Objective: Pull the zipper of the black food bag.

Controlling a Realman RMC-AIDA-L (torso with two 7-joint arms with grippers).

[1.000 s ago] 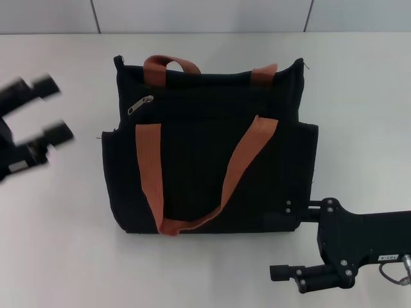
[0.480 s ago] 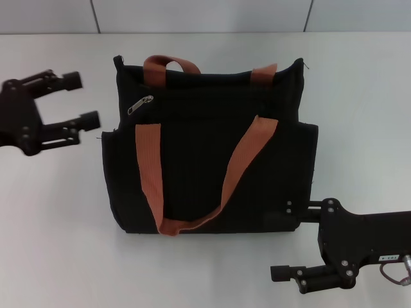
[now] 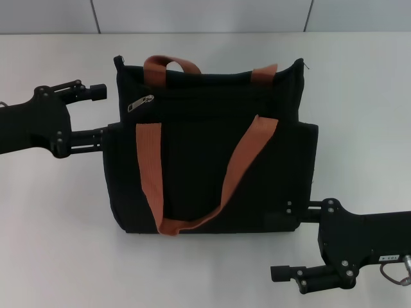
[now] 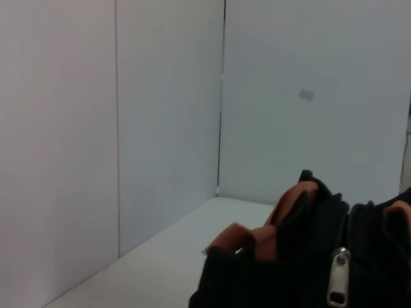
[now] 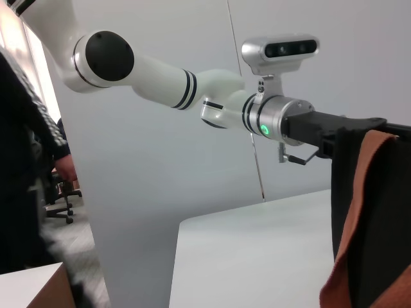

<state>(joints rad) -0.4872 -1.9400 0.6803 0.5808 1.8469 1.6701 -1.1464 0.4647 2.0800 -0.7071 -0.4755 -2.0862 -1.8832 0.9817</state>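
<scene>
The black food bag [image 3: 205, 160] stands upright on the white table, with its orange-brown strap handles [image 3: 241, 163] draped over it. The silver zipper pull [image 3: 140, 104] sits at the left end of the zipper line near the bag's far edge. It also shows close up in the left wrist view [image 4: 338, 277]. My left gripper [image 3: 99, 112] is open at the bag's left side, level with the pull and just left of it; its near finger touches the bag's side. My right gripper [image 3: 286, 240] is open at the bag's near right corner, its far finger against the bag.
The white table [image 3: 359, 96] extends on all sides of the bag, with a grey wall [image 3: 205, 16] behind. In the right wrist view the white left arm [image 5: 167, 80] reaches to the bag's edge [image 5: 347, 192].
My left gripper has moved right from the table's left edge up to the bag's left side, by the zipper pull. The right arm and the bag have not moved.
</scene>
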